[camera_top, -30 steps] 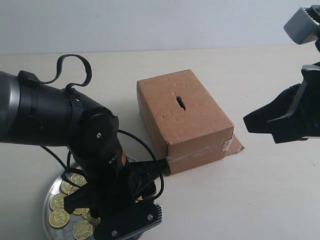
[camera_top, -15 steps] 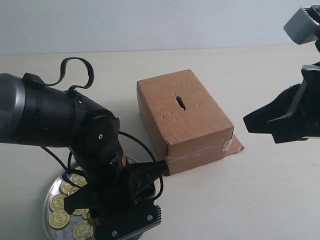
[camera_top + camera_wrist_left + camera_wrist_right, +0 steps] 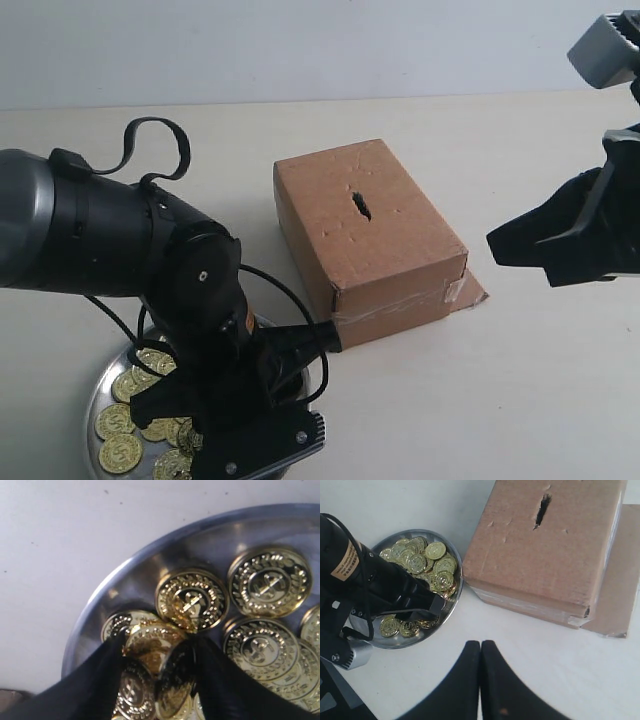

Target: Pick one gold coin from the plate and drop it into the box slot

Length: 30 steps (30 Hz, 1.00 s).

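The silver plate point(image 3: 93, 398) sits at the near left and holds several gold coins point(image 3: 118, 452). My left gripper point(image 3: 159, 642) is down inside the plate point(image 3: 100, 595) and open. Its fingers straddle a tilted coin point(image 3: 150, 641), and a second coin point(image 3: 176, 680) stands on edge against one finger. Whether the coins are squeezed is unclear. The brown box point(image 3: 365, 230) lies in the middle with its dark slot point(image 3: 360, 205) facing up. My right gripper point(image 3: 495, 240) hovers to the right of the box, shut and empty point(image 3: 481, 645).
A loose cardboard flap point(image 3: 470, 290) sticks out at the box's near right base, with clear tape point(image 3: 530, 607) round that end. The left arm's black wrist and cable point(image 3: 150, 135) hang over most of the plate. The pale tabletop point(image 3: 480, 400) spreads in front.
The left arm has sunk lower over the plate, and the plate with its coins has shifted slightly toward the near edge. The right arm has stayed still.
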### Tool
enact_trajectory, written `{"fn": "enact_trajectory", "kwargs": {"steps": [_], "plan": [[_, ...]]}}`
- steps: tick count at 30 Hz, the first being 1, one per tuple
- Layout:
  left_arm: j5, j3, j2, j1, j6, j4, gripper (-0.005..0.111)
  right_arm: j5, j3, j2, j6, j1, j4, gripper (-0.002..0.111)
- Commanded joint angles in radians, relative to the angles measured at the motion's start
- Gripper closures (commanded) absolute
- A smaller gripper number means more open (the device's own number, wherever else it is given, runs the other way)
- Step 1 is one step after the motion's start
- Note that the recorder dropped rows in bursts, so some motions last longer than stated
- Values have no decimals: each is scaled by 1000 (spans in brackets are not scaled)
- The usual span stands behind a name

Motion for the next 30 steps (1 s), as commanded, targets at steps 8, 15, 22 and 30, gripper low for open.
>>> {"fn": "enact_trajectory", "kwargs": {"steps": [8, 15, 22, 30], "plan": [[0, 5, -14, -6, -1, -5, 57, -1, 2, -5, -8, 1, 2, 108], [0, 5, -14, -6, -3, -5, 61, -1, 2, -5, -8, 1, 2, 108], [0, 5, -14, -6, -3, -5, 61, -1, 2, -5, -8, 1, 1, 108], [0, 5, -14, -6, -3, -5, 61, -1, 2, -5, -8, 1, 1, 108]]}}
